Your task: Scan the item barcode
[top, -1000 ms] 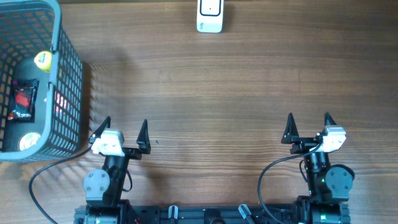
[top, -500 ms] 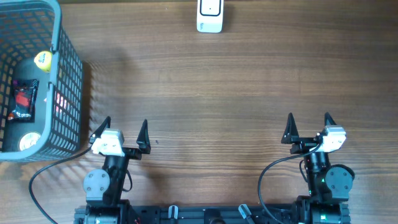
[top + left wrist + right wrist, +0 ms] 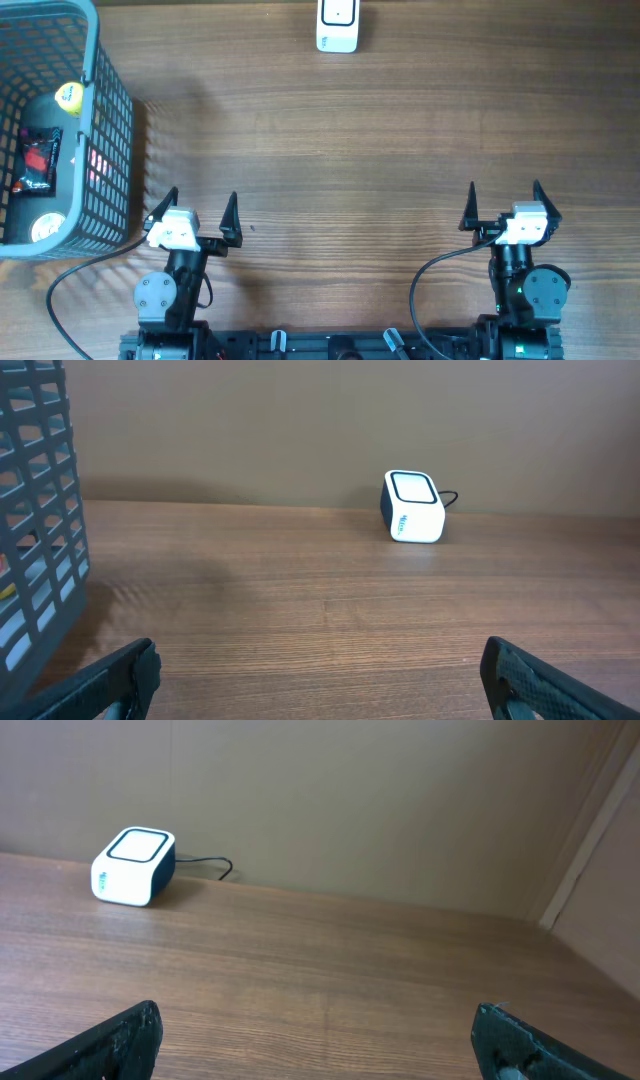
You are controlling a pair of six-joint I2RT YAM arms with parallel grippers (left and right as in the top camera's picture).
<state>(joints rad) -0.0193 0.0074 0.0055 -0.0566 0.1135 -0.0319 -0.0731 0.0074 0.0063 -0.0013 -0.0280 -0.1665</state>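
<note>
Looking down from overhead, you find the grey mesh basket (image 3: 100, 150) at 10 o'clock on the table (image 3: 340, 140), running off the left edge of the picture. The goods lie inside it. A black packet with a red label (image 3: 38, 160) is in the middle, a small yellow round thing (image 3: 68, 96) lies toward 12 o'clock of the packet, and a white round cap (image 3: 45, 228) lies toward 6 o'clock of it. You cannot make out a barcode on any of them from here.

Your left claw (image 3: 201, 196) sits at 7 o'clock, near the basket's near corner but apart from it. Its two dark fingers are spread wide, with only bare wood between them.

The barcode scanner (image 3: 337, 25), a white box with a dark-framed window on top, stands at 12 o'clock by the far edge of the table. The wrist views show its cable trailing off behind it.

Your right claw (image 3: 505, 187) is at 5 o'clock, well apart from everything else, its jaws likewise wide and holding nothing. Both claws point toward 12 o'clock.
</note>
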